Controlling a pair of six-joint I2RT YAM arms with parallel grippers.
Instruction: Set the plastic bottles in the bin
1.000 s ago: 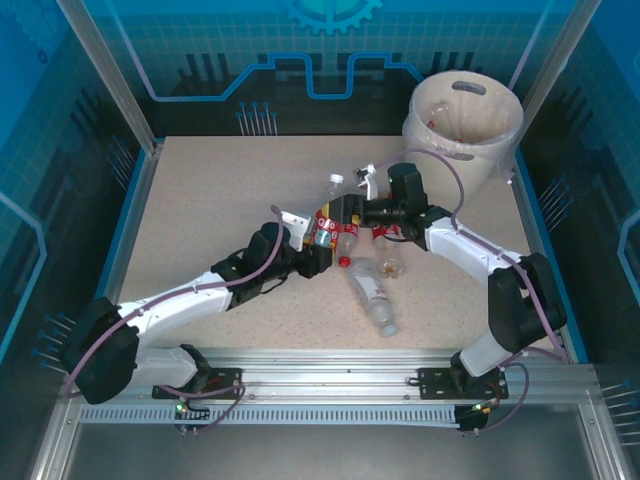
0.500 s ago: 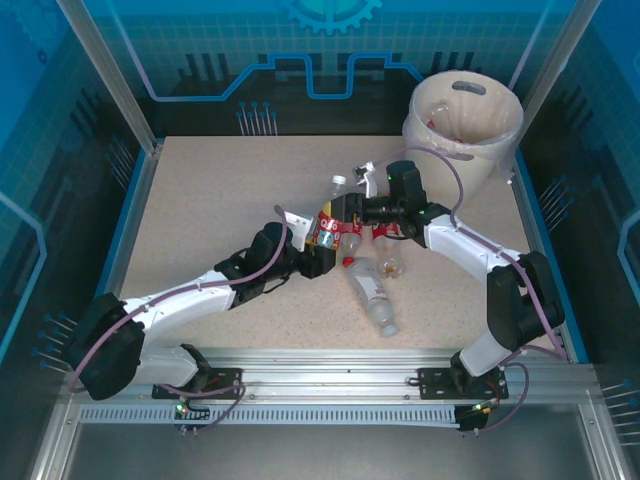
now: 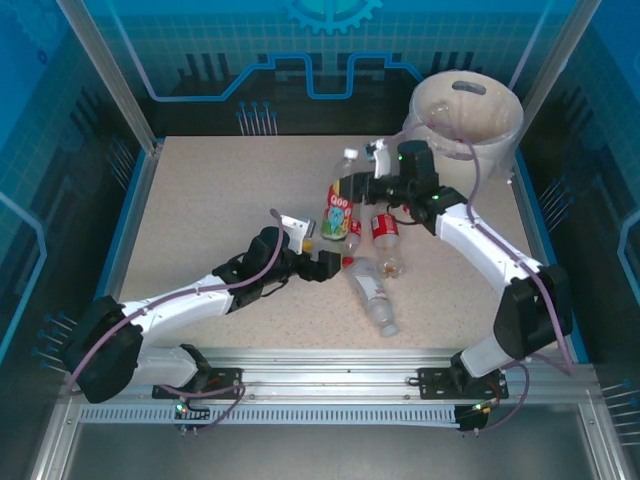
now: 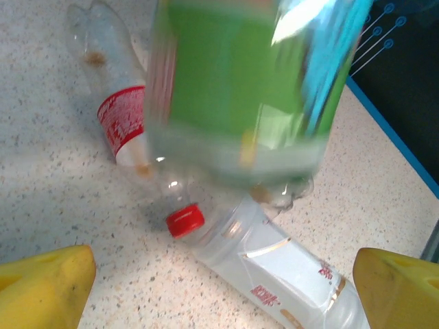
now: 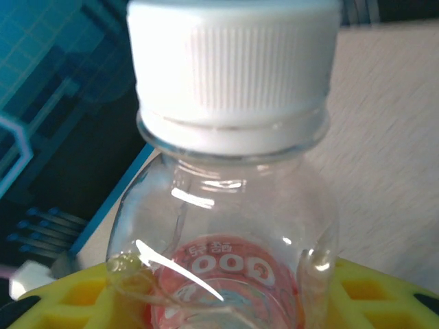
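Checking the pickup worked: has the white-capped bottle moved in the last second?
Yes. The white-capped bottle, gripped by the right hand, has shifted toward the bin at the far right corner.

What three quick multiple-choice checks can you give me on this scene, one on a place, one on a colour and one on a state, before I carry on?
1. Where does the bin stand?
A) at the far right corner of the table
B) at the near left corner
C) between the arm bases

2. What colour is the cap of the bottle in the right gripper?
A) red
B) blue
C) white

3. How is the left gripper?
A) shut on a bottle
B) open, holding nothing
C) shut on nothing

Answers:
1 A: the top view shows the bin at the far right corner.
2 C: the right wrist view shows a ribbed white cap.
3 B: in the left wrist view its yellow fingers stand wide apart, gripping nothing.
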